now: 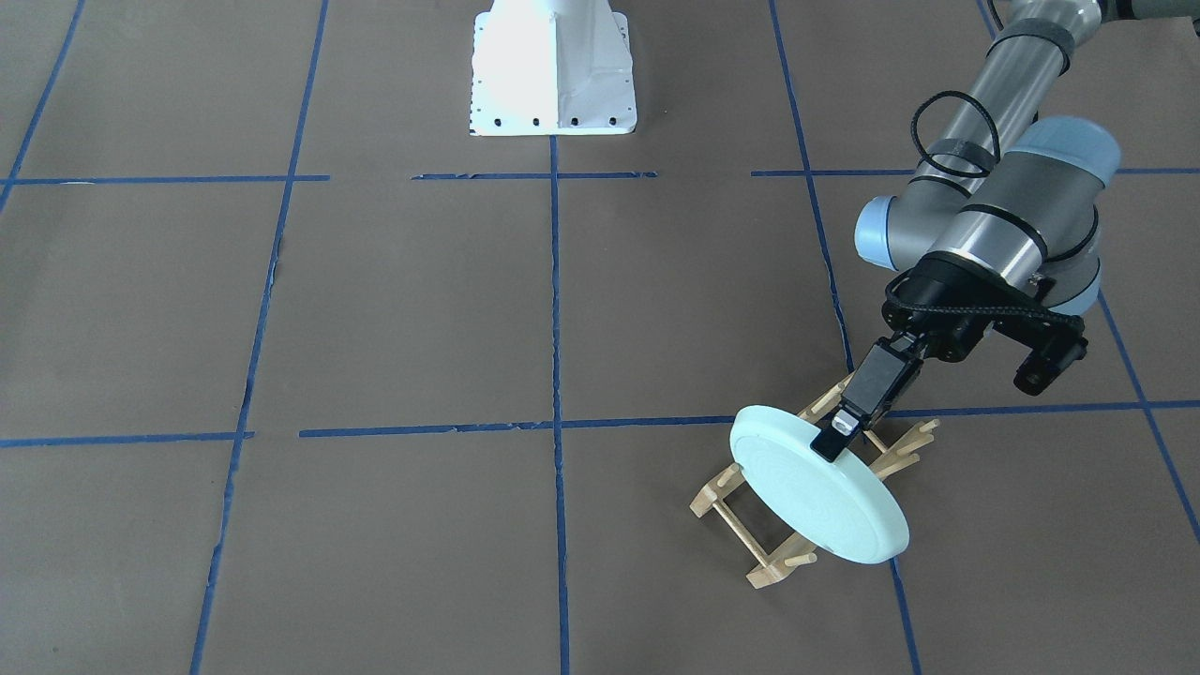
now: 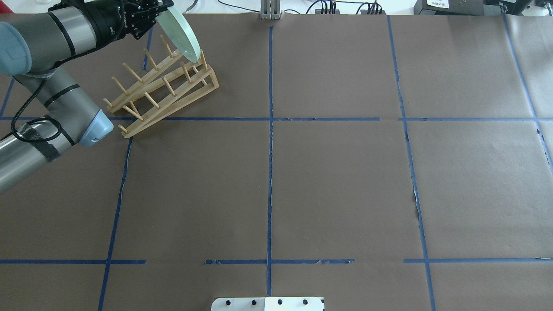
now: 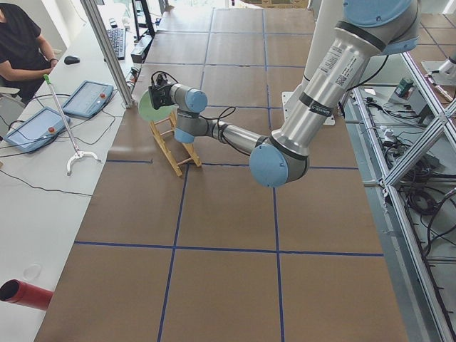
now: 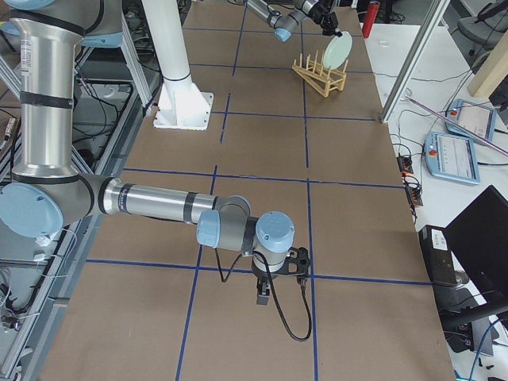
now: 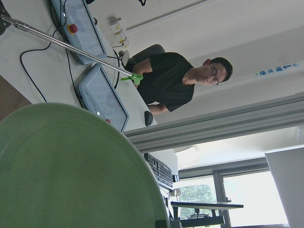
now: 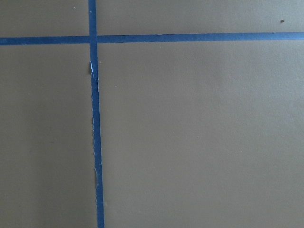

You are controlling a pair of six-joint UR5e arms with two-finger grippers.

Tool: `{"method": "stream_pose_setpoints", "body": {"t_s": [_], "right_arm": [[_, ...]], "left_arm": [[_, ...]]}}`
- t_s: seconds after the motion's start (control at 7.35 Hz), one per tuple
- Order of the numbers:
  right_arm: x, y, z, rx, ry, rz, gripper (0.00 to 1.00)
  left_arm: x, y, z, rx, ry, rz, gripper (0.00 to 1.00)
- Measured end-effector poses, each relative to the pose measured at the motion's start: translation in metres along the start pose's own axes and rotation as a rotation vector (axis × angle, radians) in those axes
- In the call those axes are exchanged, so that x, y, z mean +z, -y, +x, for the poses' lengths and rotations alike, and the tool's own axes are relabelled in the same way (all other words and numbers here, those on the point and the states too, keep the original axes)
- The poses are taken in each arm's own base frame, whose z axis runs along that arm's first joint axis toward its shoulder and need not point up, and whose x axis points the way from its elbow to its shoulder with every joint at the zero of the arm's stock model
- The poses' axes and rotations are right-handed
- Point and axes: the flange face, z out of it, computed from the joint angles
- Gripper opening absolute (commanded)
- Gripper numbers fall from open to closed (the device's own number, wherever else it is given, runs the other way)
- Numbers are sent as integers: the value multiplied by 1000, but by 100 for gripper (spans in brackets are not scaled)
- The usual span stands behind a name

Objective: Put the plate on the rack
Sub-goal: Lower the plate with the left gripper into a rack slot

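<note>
My left gripper (image 1: 837, 437) is shut on the rim of the pale mint-green plate (image 1: 825, 502) and holds it tilted on edge over the wooden rack (image 1: 741, 530). In the overhead view the plate (image 2: 181, 34) hangs at the far end of the rack (image 2: 164, 90), its lower edge among the end pegs; I cannot tell if it touches them. The plate fills the lower left of the left wrist view (image 5: 71, 171). My right gripper (image 4: 263, 298) hangs low over the bare table far from the rack, seen only from the side, so I cannot tell if it is open or shut.
The white robot base (image 1: 553, 70) stands at the table's middle edge. A side table beyond the rack holds teach pendants (image 3: 85, 100) and a reaching stick, with a seated operator (image 5: 175, 85) behind it. A red cylinder (image 3: 25, 294) lies there too.
</note>
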Motion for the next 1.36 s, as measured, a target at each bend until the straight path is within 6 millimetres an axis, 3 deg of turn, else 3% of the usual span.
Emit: {"method": "stream_pose_setpoints", "body": {"t_s": [0.27,0.82,0.95,1.09,1.22,1.36], "right_arm": [[0,0,0,0,0,1,100],[0,0,0,0,0,0,100],[0,0,0,0,0,1,100],[0,0,0,0,0,0,100],[0,0,0,0,0,0,100],[0,0,0,0,0,0,100]], "left_arm": [[4,-4,-16,-5,10,4,0],[7,-4,-25,-8,23,9,0],[7,-3,-27,-9,25,11,6],[8,-3,-27,-9,25,12,52],[8,-3,-26,-9,24,13,90],[8,-3,-26,-9,23,13,100]]}}
